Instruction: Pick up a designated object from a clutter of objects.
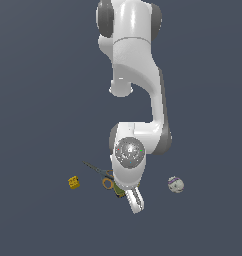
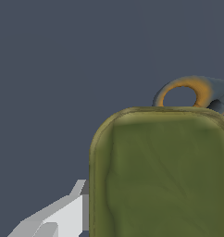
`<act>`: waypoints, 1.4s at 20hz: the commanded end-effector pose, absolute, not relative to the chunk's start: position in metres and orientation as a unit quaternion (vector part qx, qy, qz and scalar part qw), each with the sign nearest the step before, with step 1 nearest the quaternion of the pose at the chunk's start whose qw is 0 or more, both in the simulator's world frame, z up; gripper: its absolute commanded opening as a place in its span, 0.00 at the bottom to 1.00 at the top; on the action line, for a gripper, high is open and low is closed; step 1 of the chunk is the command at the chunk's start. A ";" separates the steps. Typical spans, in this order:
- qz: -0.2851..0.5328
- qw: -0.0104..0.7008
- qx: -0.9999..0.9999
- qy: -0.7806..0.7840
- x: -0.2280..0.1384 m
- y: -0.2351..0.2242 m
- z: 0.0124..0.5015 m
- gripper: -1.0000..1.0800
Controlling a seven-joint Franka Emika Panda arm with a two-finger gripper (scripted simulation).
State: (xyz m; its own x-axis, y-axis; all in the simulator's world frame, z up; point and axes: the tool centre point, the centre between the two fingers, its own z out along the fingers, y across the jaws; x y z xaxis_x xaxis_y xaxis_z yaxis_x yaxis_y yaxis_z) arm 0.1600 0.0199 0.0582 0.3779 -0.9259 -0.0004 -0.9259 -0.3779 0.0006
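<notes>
The tool (image 1: 135, 199) hangs low over the clutter; whether it is released or clenched cannot be told. Directly beneath it sits the tin (image 2: 162, 173), its olive-green top a rounded rectangle with a raised rim. The scissors' orange handle (image 2: 184, 91) lies just beside the tin.

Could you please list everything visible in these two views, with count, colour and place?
tin: one, olive-green top, fills the wrist view; mostly hidden under the gripper in the exterior view.
scissors: one pair, grey blades, orange handles, touching or nearly touching the tin.
block: one, yellow, apart on the exterior view's left.
ball: one, white with purple marks, apart on the exterior view's right.
arm: one, white.
gripper: one, white, low at the tin; jaw state unclear.
</notes>
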 end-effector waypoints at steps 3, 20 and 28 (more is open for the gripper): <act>0.000 0.000 0.830 -0.558 0.160 0.020 0.059 0.00; 0.000 0.000 0.830 -0.558 0.135 0.015 0.087 0.00; -0.001 0.000 0.830 -0.558 0.097 0.006 0.130 0.00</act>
State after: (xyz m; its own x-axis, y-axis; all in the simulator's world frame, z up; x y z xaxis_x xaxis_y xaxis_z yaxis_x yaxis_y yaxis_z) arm 0.1035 0.0086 0.1185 0.3785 -0.9256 -0.0033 -0.9256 -0.3785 0.0053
